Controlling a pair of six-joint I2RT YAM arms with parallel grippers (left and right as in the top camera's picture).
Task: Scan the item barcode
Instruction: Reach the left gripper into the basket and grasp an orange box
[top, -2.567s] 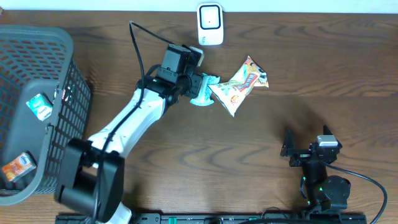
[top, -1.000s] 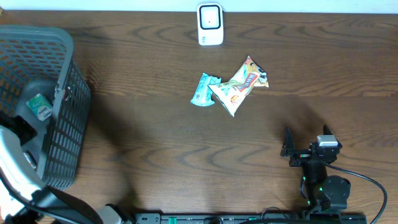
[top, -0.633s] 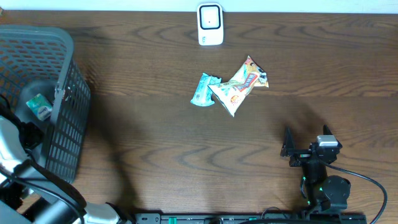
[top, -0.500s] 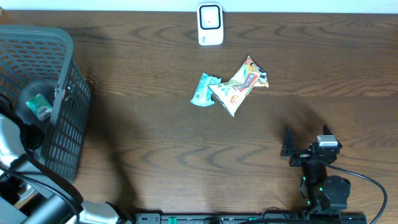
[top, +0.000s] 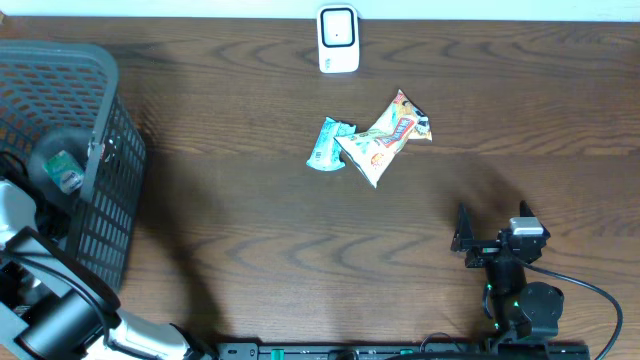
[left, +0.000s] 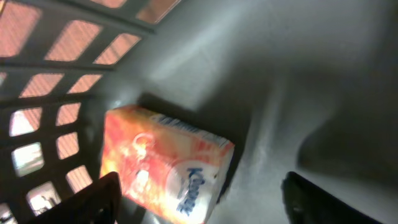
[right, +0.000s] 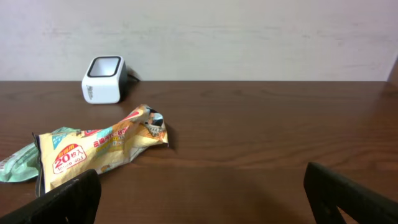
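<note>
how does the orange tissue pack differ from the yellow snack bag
The orange Kleenex tissue pack is a boxy block; the yellow snack bag is a flat, crinkled pouch. The tissue pack lies inside the grey plastic basket; the snack bag lies on the brown wooden table, against a teal packet. Both are printed soft wrappers.

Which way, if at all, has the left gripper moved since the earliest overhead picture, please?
Yes. The left gripper left the teal packet below the scanner and went far left, into the basket, over an orange Kleenex pack.
</note>
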